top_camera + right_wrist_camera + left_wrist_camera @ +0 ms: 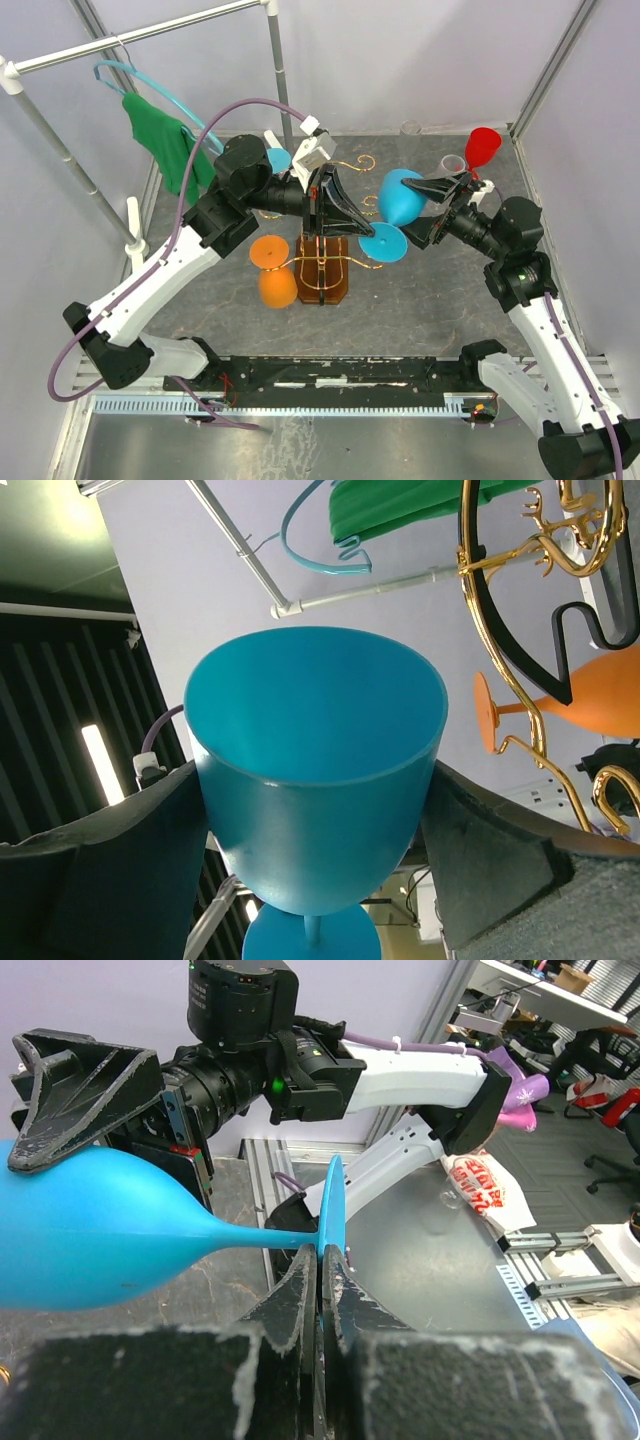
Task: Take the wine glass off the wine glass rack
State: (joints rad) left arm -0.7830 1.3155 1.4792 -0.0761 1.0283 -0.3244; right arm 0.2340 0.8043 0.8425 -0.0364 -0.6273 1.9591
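Note:
A blue wine glass [400, 195] lies sideways in the air, just right of the gold wire wine glass rack [322, 268] on its brown base. My right gripper [418, 208] is shut on its bowl [315, 770], with one finger [100, 850] on each side. My left gripper [366, 228] is shut on the edge of its round foot [332, 1205], with the jaws pinched on the thin disc. The stem [265, 1238] runs level between the two grippers. An orange glass [275, 272] hangs on the rack's left side and also shows in the right wrist view [590, 695].
A red glass [482, 147] and a clear glass [452, 163] stand at the back right. A small blue glass [278, 158] is behind the left arm. A green cloth [165, 140] on a blue hanger hangs from a white pipe rail [140, 35] at the back left.

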